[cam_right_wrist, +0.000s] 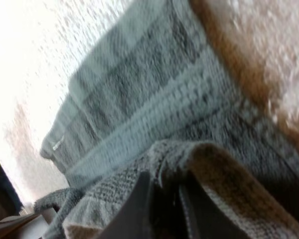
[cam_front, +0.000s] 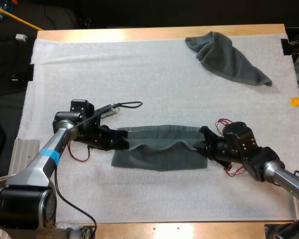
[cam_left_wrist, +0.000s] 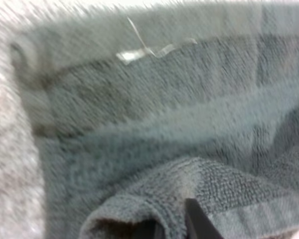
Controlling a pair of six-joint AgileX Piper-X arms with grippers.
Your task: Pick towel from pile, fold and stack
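Towel (cam_front: 159, 158) lies spread on the white mat (cam_front: 139, 79), near the middle of the table, its long axis running left to right between my two arms. My left gripper (cam_front: 123, 143) is clamped on its left end and my right gripper (cam_front: 202, 145) on its right end. Each wrist view shows a thick hem bunched around my dark fingers (cam_right_wrist: 135, 209), with flat cloth lying beyond it. The lifted edge between the two grips sags in a wavy ridge across the middle of the cloth, with a flat strip of towel on the far side of it and a darker part on the near side. I judge this to be the fold across the short way, partly done. Because the towel runs crosswise to me, neither arm is nearer: each holds its own end. The move will need both grippers to travel together and level, at right angles to that long axis, or the edges will land askew. A crumpled towel (cam_front: 228, 57) waits at the far right of the mat, well apart from this one.
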